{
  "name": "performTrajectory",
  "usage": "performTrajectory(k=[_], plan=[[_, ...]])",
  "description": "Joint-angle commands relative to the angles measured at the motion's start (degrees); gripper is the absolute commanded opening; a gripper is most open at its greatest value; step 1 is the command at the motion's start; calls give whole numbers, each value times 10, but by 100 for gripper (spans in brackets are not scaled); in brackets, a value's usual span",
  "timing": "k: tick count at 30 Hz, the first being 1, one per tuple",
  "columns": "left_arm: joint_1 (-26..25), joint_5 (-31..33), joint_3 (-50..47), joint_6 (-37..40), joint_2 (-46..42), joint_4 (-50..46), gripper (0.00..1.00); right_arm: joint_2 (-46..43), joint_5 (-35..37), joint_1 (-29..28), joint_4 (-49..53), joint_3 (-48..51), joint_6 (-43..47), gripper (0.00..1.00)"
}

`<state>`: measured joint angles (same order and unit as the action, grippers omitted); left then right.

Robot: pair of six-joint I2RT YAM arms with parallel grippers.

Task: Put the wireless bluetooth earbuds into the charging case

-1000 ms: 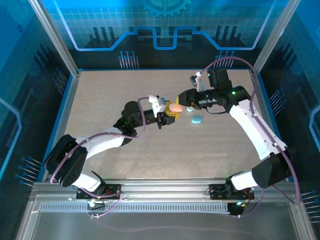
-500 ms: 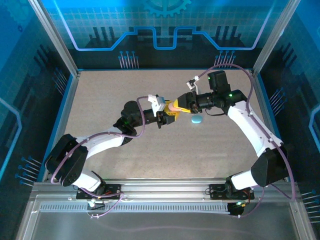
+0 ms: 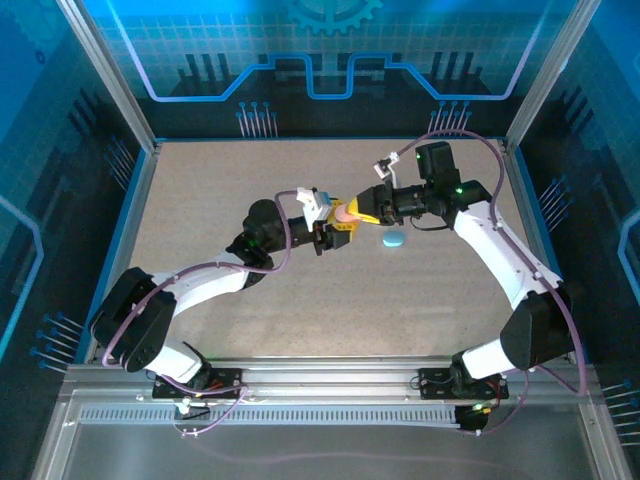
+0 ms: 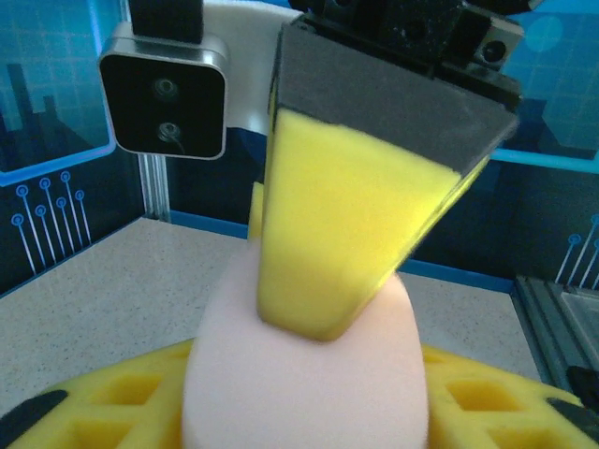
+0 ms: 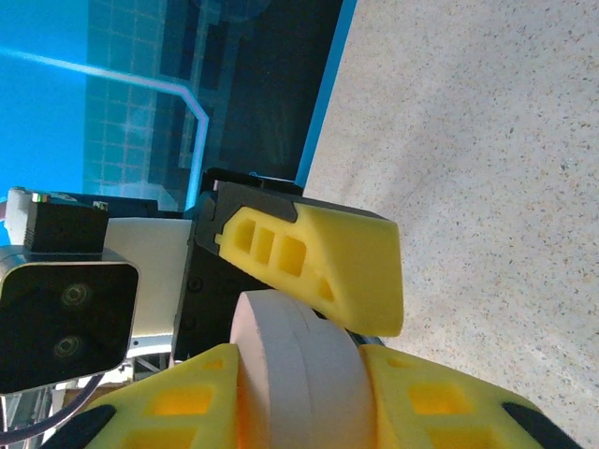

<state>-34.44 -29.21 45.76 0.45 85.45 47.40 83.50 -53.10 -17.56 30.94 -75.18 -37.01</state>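
Right gripper (image 3: 364, 214) clamped on the pink case (image 5: 295, 360), left gripper (image 3: 338, 228) crossing it, a mid-air two-hand hold!
Held seemingly clear of the table (image 3: 250, 180), just left of the blue case (image 3: 393, 240), the pink case sat squeezed between the right's close-set pads (image 5: 421, 402), while the left's fingers (image 4: 94, 412) flanked it crosswise; whether those were gripping or only cradling, I could not tell. My read: two holds at right angles steadied the smooth pebble so one side could brace it while the other worked the lid. The blue case lay flat, untouched.
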Motion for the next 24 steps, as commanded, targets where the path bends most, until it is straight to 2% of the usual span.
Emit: performTrajectory(k=[1, 9, 14, 18, 24], plan=[[2, 19, 13, 15, 4, 5, 52, 4, -4, -2, -35, 20, -37, 20], [11, 33, -11, 20, -6, 3, 60, 16, 18, 4, -89, 45, -79, 17], [23, 40, -38, 14, -37, 26, 65, 43, 78, 15, -94, 66, -79, 17], [24, 84, -68, 27, -71, 59, 70, 94, 134, 18, -105, 76, -75, 17], [24, 146, -82, 52, -114, 37, 73, 184, 122, 9, -179, 91, -99, 19]])
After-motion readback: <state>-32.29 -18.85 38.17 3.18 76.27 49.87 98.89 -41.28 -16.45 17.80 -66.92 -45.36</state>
